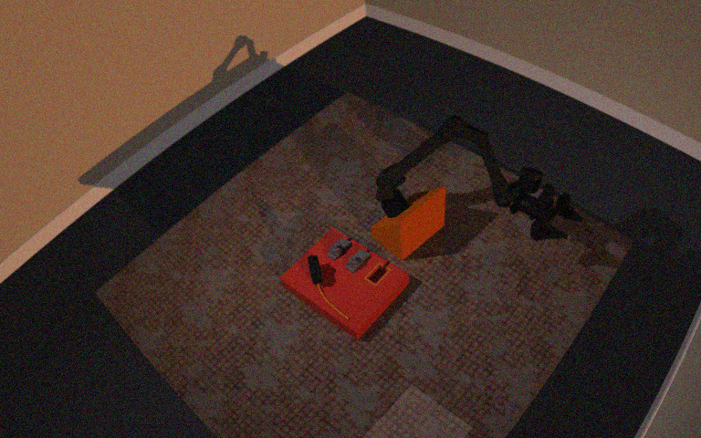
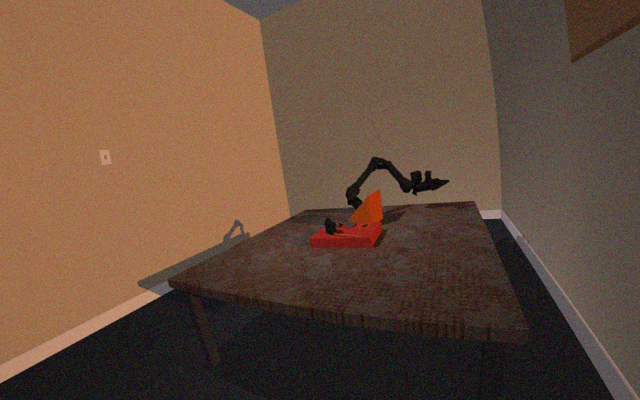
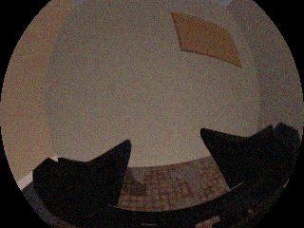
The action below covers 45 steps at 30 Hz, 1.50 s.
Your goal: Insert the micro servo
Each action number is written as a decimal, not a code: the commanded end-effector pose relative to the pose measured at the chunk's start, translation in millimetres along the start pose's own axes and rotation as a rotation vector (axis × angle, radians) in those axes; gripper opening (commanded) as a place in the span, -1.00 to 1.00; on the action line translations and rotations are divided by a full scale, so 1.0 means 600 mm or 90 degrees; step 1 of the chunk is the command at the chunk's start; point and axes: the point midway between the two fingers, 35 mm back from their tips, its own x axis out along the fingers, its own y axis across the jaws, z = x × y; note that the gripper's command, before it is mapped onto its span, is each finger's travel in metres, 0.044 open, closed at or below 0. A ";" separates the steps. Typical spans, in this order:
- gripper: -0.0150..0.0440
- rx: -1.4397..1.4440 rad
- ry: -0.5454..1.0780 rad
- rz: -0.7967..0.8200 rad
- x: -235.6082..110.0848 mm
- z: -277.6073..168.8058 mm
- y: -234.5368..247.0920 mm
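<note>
The red deck [image 1: 356, 302] [image 2: 339, 241] lies on the wooden table. The loose micro servo [image 1: 313, 268] [image 2: 329, 225] is black and rests on the deck's left part, its yellow cable [image 1: 330, 302] trailing toward the front edge. The marked empty pocket [image 1: 376, 274] has an orange outline near the deck's right corner. Two grey servos [image 1: 338, 247] [image 1: 357, 260] sit in the deck. My gripper [image 1: 560, 216] [image 2: 441, 182] [image 3: 166, 139] is open and empty, held high in the air far to the right of the deck, facing the wall.
An orange wedge-shaped block [image 1: 413, 223] [image 2: 368, 208] stands behind the deck, next to the arm's base [image 1: 391, 198]. The table's edges [image 2: 330, 316] drop to a dark floor. Walls stand close behind and to the right.
</note>
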 end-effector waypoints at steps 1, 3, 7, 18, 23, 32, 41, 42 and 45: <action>1.00 0.061 0.013 -0.042 0.020 0.033 -0.043; 1.00 0.086 0.021 -0.065 0.029 0.042 -0.067; 1.00 0.148 0.037 -0.113 0.043 0.061 -0.115; 1.00 0.238 0.062 -0.181 0.056 0.086 -0.205; 1.00 0.283 0.071 -0.218 0.059 0.095 -0.244; 1.00 0.398 0.087 -0.318 0.058 0.112 -0.353; 1.00 0.472 0.093 -0.380 0.048 0.122 -0.420; 1.00 0.488 0.094 -0.394 0.045 0.123 -0.433; 1.00 0.535 0.095 -0.434 0.034 0.126 -0.473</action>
